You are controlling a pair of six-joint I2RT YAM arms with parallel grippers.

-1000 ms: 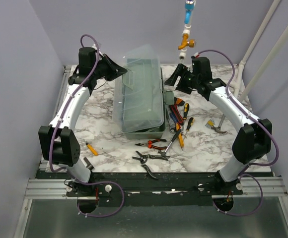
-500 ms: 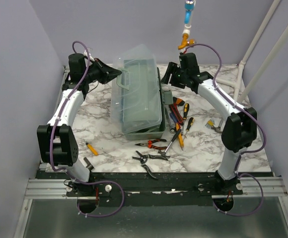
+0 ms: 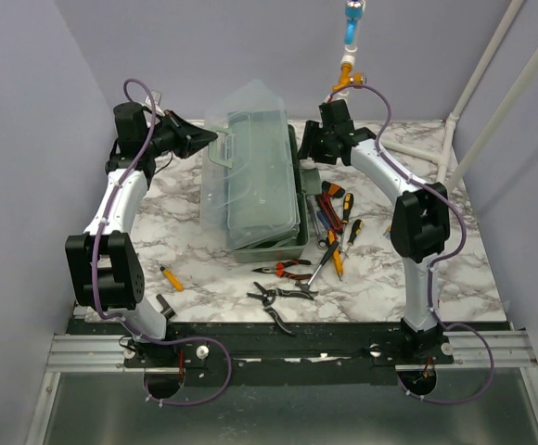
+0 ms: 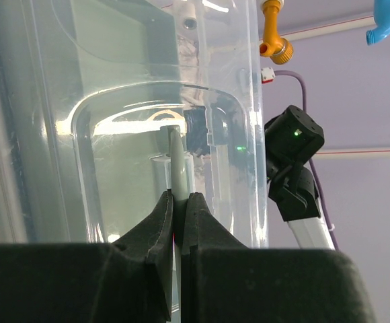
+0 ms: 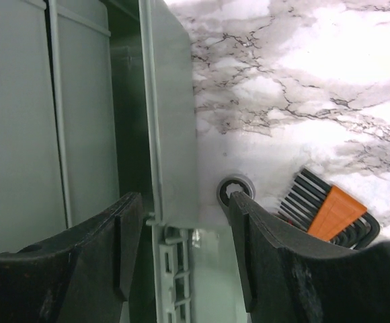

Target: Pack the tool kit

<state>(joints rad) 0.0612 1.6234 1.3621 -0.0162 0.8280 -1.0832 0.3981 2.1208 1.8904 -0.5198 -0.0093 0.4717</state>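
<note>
The grey-green tool box [image 3: 267,243] stands mid-table with its clear lid [image 3: 250,158] tilted up on the left side. My left gripper [image 3: 210,141] is shut on the lid's pale green carrying handle; the handle is pinched between the fingertips in the left wrist view, where the gripper [image 4: 179,205] is at the bottom. My right gripper [image 3: 308,148] is open, its jaws straddling the box's right wall [image 5: 171,128], as the right wrist view of the gripper [image 5: 185,208] shows. Loose tools lie right of and in front of the box.
Screwdrivers [image 3: 343,232], red-handled pliers [image 3: 286,269], pruning shears [image 3: 283,295], a hammer [image 3: 406,237] and a small orange tool [image 3: 171,277] lie on the marble table [image 3: 204,269]. A ring spanner end [image 5: 235,190] and an orange hex key set [image 5: 333,212] sit by the right jaw.
My left gripper has pulled back to the left with the lid's handle, tilting the lid higher. My right gripper has moved left onto the box's right rear wall.
</note>
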